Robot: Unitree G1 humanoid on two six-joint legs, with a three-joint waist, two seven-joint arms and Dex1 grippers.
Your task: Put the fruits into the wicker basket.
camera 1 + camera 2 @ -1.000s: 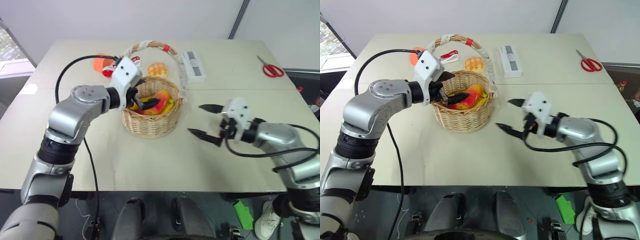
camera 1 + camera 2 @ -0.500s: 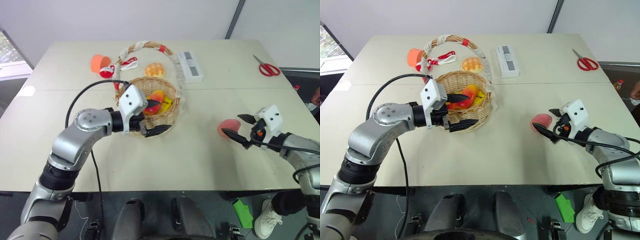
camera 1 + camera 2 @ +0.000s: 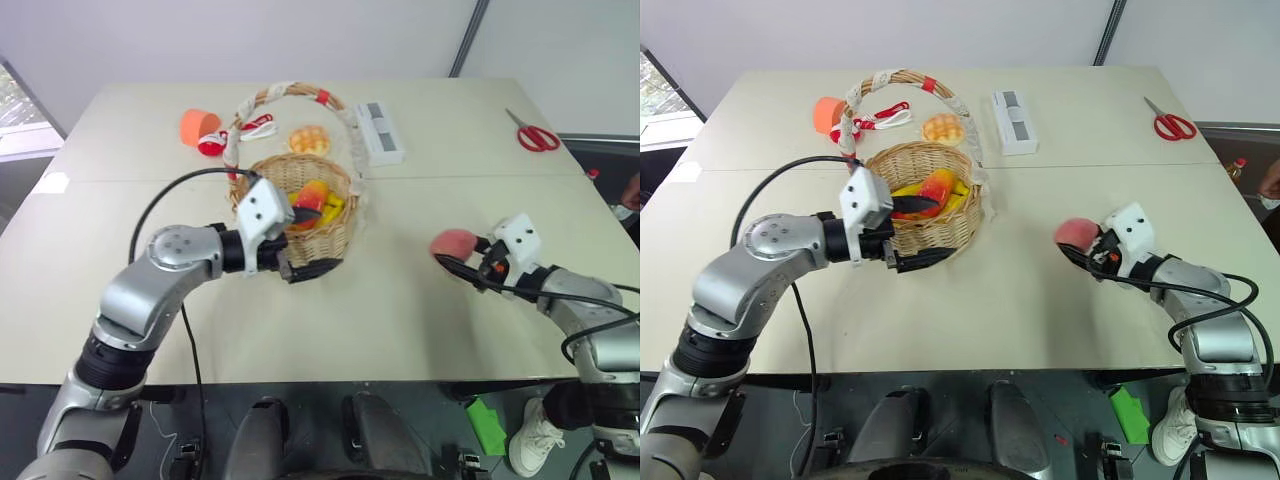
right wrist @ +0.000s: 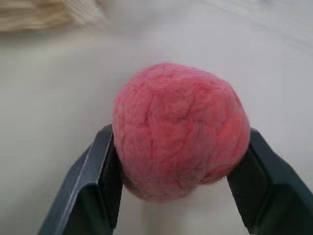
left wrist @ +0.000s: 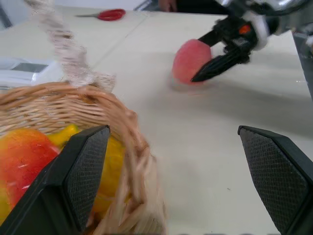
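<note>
The peach (image 4: pixel 178 129) is held just above the table (image 3: pixel 380 320) at about 3 o'clock from the wicker basket (image 3: pixel 325 235), well apart from it. Your right hand (image 4: pixel 178 191) has one finger pressed against each side of the peach, clamped on it; the fruit is moving with the hand, just off the table surface.

The wicker basket stands near the table's centre, upright, its arched handle (image 3: pixel 290 92) wrapped in white cloth with a red band. Inside it you have the mango (image 3: pixel 312 195) and the banana (image 3: pixel 336 208), lying side by side and touching.

Your left hand (image 3: pixel 300 240) is at the basket's near rim, at roughly 7 o'clock of it, fingers spread wide apart and holding nothing. One finger reaches over the rim above the mango; the other lies outside, clear of the front wall.

Beyond the basket, at 12 o'clock, lies the bread bun (image 3: pixel 310 139). At 11 o'clock you see the orange cup (image 3: pixel 198 125) on its side. A white power strip (image 3: pixel 383 132) lies at 1 o'clock, and red scissors (image 3: pixel 537 134) sit near the far right corner of the table.
</note>
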